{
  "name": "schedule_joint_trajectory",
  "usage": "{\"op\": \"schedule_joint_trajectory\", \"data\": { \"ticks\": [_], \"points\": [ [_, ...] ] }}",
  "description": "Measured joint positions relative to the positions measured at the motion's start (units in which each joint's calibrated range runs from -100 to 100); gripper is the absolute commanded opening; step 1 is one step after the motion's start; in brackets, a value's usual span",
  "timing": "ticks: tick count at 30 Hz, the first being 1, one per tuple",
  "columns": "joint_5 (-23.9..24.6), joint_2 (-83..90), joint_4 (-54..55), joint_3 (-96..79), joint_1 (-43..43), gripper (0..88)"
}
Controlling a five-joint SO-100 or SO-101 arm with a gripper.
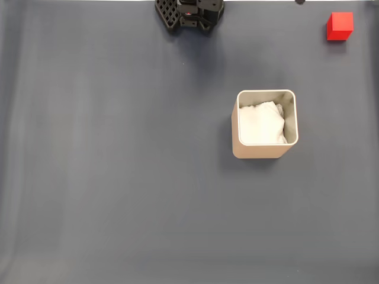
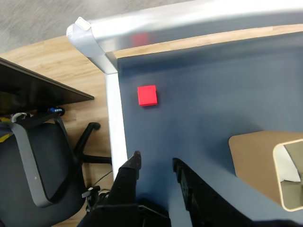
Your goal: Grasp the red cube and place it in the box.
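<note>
The red cube [image 1: 340, 26] sits on the blue-grey mat at the far right corner in the fixed view, well apart from the box [image 1: 265, 149]. The box is beige, stands upright right of centre, and has white padding [image 1: 260, 124] inside. The black arm [image 1: 189, 13] is folded at the top edge, left of the cube. In the wrist view my gripper [image 2: 156, 158] is open with nothing between its fingers. It hangs over the mat, with the red cube [image 2: 147, 95] ahead of it and slightly left. The box [image 2: 258, 161] is at the lower right.
In the wrist view a silver rail [image 2: 115, 118] marks the table's edge just left of the cube, with a corner piece [image 2: 90, 40] beyond it. Past the edge are a wooden floor and a black office chair [image 2: 38, 175]. The mat [image 1: 118, 165] spreads wide left of the box.
</note>
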State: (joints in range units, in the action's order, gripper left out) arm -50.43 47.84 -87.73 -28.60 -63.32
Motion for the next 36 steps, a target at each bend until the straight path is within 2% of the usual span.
{"op": "schedule_joint_trajectory", "data": {
  "ticks": [8, 18, 36],
  "points": [
    [-3.9, -1.8, 1.5, 0.0, 2.5, 23.2],
    [-9.2, -5.6, 9.0, -1.1, 5.6, 26.6],
    [-11.0, -17.8, 16.2, 5.9, 8.3, 27.7]
  ]
}}
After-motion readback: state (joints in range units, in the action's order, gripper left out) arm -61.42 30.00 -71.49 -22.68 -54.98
